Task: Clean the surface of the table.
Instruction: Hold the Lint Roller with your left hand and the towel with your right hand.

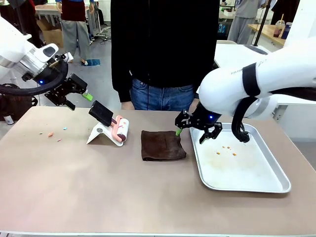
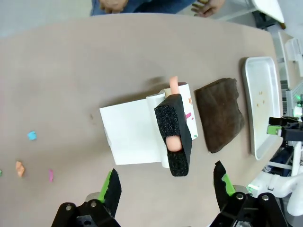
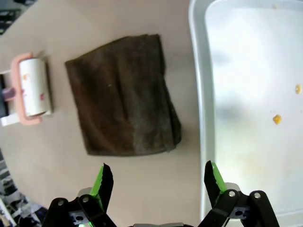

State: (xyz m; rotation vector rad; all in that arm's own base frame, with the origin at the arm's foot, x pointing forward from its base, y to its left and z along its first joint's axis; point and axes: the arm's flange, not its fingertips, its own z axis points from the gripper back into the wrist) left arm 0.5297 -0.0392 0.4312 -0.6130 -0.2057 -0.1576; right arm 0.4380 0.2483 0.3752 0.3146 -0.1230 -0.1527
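Note:
The brownish-tan table [image 1: 98, 187] carries small coloured scraps [image 1: 50, 134] near its left side, also seen as scraps [image 2: 19, 168] in the left wrist view. A dark brown cloth [image 1: 163, 144] lies folded at the middle. My left gripper [image 1: 79, 100] hangs open above the table's far left corner, and from the wrist the left gripper [image 2: 165, 174] looks down on a lint roller [image 2: 177, 120]. My right gripper [image 1: 190, 136] hovers open between the cloth [image 3: 123, 94] and the tray. The right gripper [image 3: 157, 169] holds nothing.
The lint roller [image 1: 120, 129], with a pink frame and black foam handle, leans on a white stand [image 1: 98, 133] left of the cloth. A silver tray [image 1: 276, 185] with a few crumbs [image 1: 227, 148] sits at the right. A person [image 1: 163, 59] stands at the far edge.

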